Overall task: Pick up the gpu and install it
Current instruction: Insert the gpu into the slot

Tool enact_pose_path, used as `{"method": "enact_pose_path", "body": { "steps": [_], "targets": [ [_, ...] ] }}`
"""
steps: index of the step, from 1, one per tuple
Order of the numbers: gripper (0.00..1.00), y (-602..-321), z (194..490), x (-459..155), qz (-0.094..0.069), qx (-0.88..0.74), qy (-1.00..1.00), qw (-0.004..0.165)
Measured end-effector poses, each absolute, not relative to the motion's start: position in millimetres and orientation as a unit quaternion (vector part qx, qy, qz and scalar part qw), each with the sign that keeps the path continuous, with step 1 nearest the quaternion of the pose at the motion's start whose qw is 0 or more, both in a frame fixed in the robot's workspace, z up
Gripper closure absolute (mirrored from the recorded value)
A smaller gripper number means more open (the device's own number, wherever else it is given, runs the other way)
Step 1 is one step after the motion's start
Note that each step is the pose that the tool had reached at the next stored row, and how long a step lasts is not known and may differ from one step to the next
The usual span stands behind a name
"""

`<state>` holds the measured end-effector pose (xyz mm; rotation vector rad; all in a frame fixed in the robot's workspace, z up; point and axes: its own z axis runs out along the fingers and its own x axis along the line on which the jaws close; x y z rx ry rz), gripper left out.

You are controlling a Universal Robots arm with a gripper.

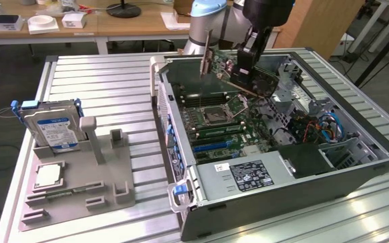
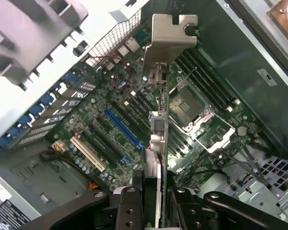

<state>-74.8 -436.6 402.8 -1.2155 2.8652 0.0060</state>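
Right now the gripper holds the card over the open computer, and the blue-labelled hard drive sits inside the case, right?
Not quite. The gripper does hold the gpu over the open case, but the hard drive stands outside it, in the grey holder on the table, as the exterior view shows.

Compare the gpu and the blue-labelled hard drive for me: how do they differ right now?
The gpu hangs over the open computer case, clamped in the pincer; the hard drive stands in the grey holder, untouched. The gpu is a thin bare circuit card with a silver bracket at one end; the hard drive is a thicker closed box with a blue label. Both are rectangular parts, neither seated in the case.
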Motion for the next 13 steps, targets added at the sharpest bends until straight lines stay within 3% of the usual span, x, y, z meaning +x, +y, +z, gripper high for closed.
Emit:
{"method": "enact_pose_path", "body": {
  "steps": [13],
  "targets": [
    [0.72, -436.6, 398.2, -74.8, -0.006, -0.479, 0.877, 0.029]
  ]
}}
